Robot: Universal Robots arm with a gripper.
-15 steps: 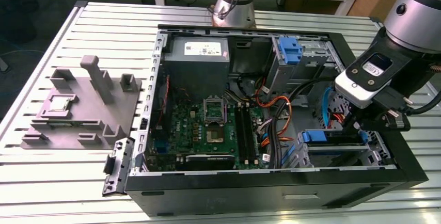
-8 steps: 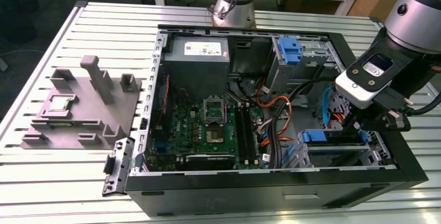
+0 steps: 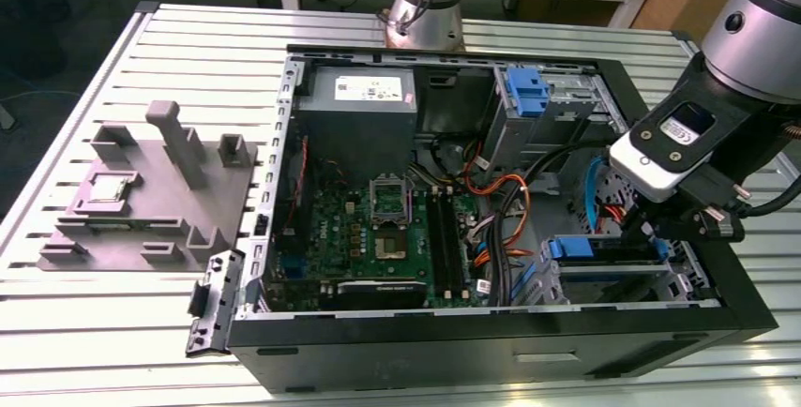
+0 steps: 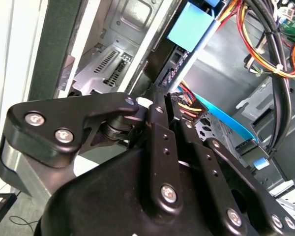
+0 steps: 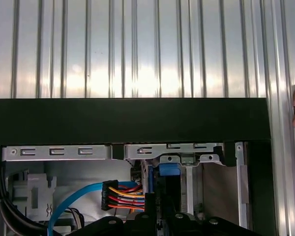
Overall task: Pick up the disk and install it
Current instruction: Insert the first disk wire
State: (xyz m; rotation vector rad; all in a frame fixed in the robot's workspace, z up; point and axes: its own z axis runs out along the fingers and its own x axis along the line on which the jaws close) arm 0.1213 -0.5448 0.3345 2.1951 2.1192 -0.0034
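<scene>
Tool (image 3: 670,229) sits low inside computer case (image 3: 501,351), beside blue-framed disk (image 3: 601,249).

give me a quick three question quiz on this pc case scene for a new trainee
1. Multiple choice: what lies on the grey fixture at the exterior view's left? a) a small square chip b) a fan c) a coiled cable
2. True or false: the gripper hangs over the grey fixture.
3. Fill in: the frame of the disk beside the gripper is coloured ____.

Key: 1. a, the small square chip. 2. False; it is inside the computer case, at the exterior view's right. 3. Blue.
</scene>
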